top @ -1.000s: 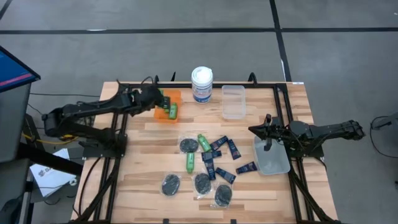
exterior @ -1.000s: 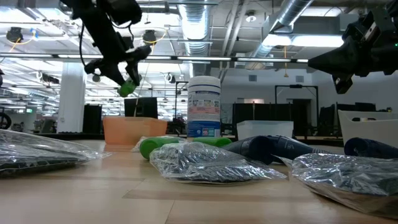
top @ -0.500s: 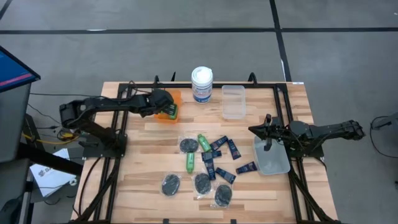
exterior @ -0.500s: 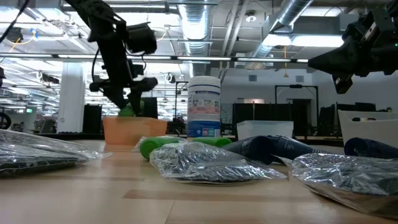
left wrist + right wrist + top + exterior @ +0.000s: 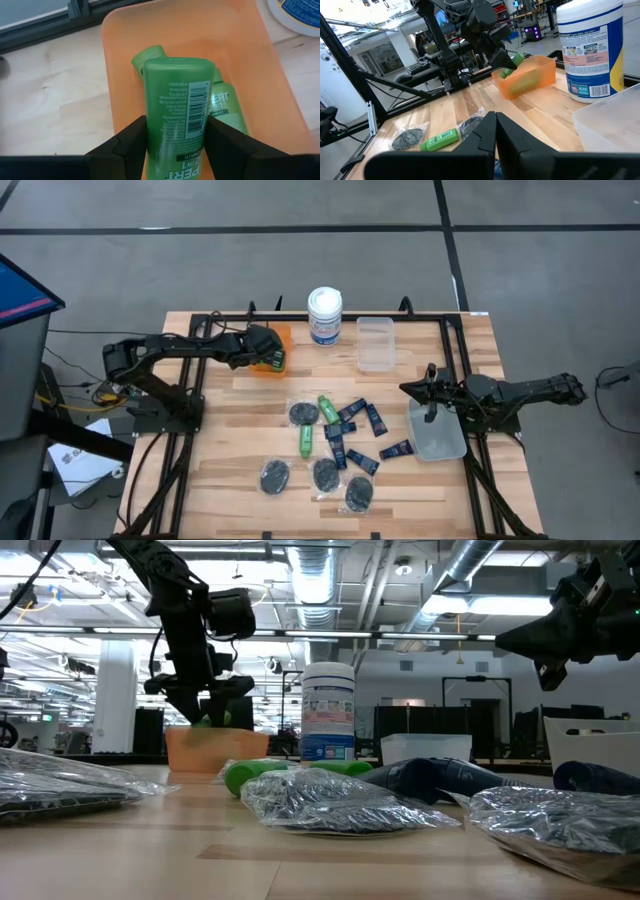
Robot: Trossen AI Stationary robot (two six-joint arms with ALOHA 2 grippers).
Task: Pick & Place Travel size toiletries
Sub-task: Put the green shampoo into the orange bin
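My left gripper (image 5: 272, 360) is over the orange bin (image 5: 268, 338) at the table's far left, shut on a green bottle (image 5: 176, 117). Under that bottle, two more green bottles lie on the bin's floor. Two more green bottles (image 5: 305, 440), several navy tubes (image 5: 360, 430) and several black discs in clear packets (image 5: 275, 475) lie flat mid-table. My right gripper (image 5: 404, 388) hangs shut and level above the table's right side, holding nothing. My left gripper pinches the green bottle's body by its two long sides (image 5: 150, 135) between its two fingers (image 5: 127, 145). The fingers slant down from the table's left and lie along the bottle. Its free end (image 5: 172, 65) points down into the orange bin (image 5: 215, 748); whether it touches anything there I cannot tell.
A large white canister (image 5: 324, 315) with a blue label stands at the far edge beside the orange bin. A clear bin (image 5: 375, 343) sits to the canister's right. Another clear bin (image 5: 437, 432) lies under the right arm.
My left gripper has come down with the green bottle from well above the orange bin to its rim, tipping steeper as it sank. It stays shut on the bottle. Most of the drop came early; it has barely moved since.
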